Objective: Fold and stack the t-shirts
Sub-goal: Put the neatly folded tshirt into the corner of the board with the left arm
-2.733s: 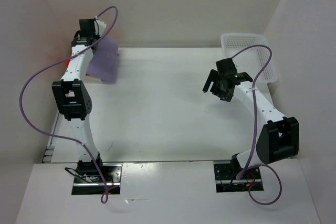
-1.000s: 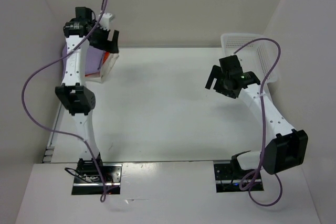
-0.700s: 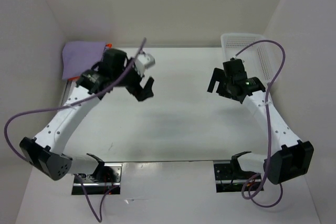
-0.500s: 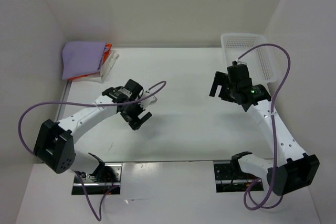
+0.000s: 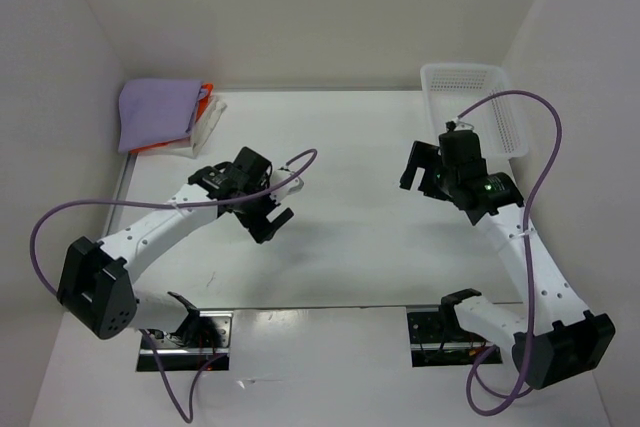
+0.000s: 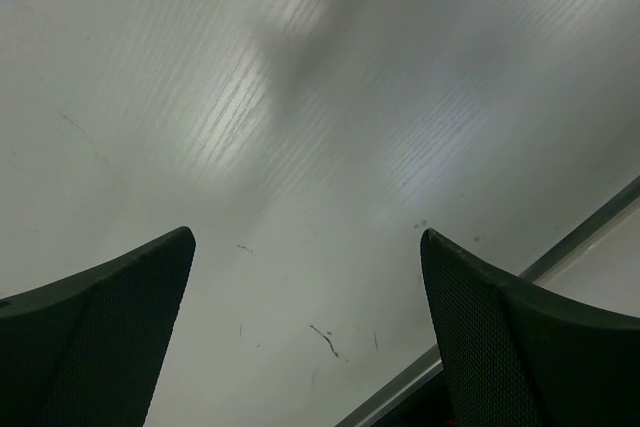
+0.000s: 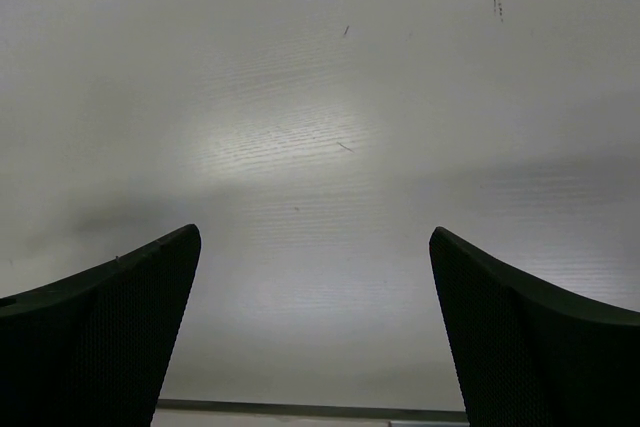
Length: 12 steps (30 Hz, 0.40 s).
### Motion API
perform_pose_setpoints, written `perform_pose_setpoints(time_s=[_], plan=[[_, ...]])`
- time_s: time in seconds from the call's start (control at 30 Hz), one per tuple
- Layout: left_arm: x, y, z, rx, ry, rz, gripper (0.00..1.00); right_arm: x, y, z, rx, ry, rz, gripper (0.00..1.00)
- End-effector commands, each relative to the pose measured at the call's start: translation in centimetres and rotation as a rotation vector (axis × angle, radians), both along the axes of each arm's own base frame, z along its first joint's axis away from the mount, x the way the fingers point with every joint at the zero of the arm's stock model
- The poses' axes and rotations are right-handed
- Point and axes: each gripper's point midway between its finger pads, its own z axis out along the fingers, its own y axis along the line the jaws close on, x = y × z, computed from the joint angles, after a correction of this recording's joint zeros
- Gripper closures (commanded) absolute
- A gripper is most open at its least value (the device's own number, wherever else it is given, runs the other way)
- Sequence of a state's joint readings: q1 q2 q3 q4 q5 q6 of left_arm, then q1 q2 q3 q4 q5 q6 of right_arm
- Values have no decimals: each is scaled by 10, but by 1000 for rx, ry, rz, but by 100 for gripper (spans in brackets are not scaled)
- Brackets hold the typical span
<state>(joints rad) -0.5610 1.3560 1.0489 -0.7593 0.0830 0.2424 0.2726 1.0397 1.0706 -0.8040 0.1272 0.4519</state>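
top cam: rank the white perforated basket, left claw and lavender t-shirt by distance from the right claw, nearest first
1. White perforated plastic basket: far right, just beyond the open right claw.
2. Left claw: open, across mid-table on the left side.
3. Lavender purple cloth t-shirt: far-left corner.

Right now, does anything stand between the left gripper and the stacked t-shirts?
Nothing visible does. The left gripper, jaws open and empty, hangs over the table; the t-shirts lie stacked in the far left corner, only bare surface between. The basket sits far right.
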Motion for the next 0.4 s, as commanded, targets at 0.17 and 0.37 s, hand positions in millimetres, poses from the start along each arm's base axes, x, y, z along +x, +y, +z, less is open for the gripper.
perform_pose_setpoints(time_s=[0.17, 0.37], plan=[[0, -5, 12, -47, -44, -36, 0, 5, 6, 15, 31, -64, 4, 0], [0, -5, 10, -47, -44, -36, 0, 8, 6, 21, 30, -83, 11, 0]])
